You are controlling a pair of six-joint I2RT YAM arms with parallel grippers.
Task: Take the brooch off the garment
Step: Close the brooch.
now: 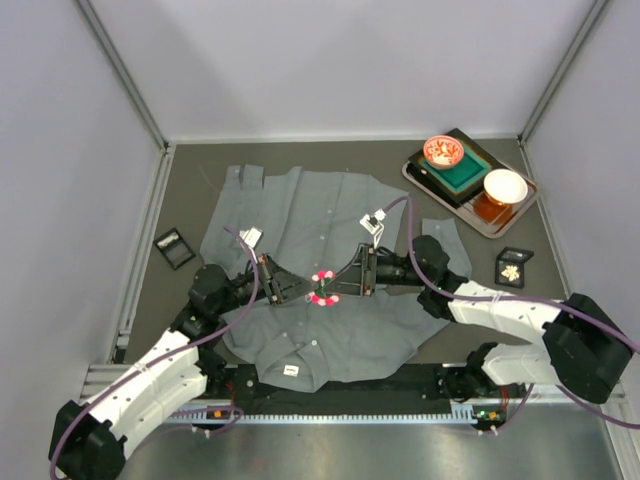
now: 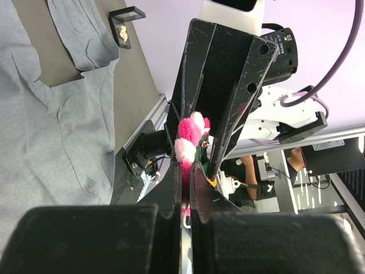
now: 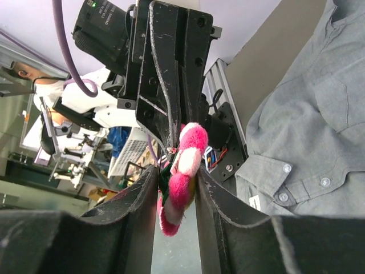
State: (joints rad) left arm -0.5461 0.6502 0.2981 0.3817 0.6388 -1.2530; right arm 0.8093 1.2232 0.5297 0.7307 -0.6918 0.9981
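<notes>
A grey long-sleeved button-up shirt (image 1: 320, 220) lies spread flat across the dark tabletop (image 1: 190, 195), its collar towards the arms' bases. Over its middle the two arms meet tip to tip, and between them sits a fuzzy pink and white brooch (image 1: 323, 287). From above, the left claw (image 1: 305, 290) and right claw (image 1: 345, 284) hide only part of the brooch, and that view cannot settle whether it touches the cloth.

The wrist cameras fill this in. The left wrist view shows the left claw's fingers (image 2: 173, 188) drawn narrow, nipping the brooch's lower end, with a green part just beside the pink. The right claw reaches in from the side and is still part open around the same piece. The right wrist view shows its own fingers (image 3: 212, 191) parted around the brooch. In both views the brooch stands against the room behind, with the shirt off to one side.

Only the top view takes in a brown tray (image 1: 413, 173) of bowls at the far right corner.
</notes>
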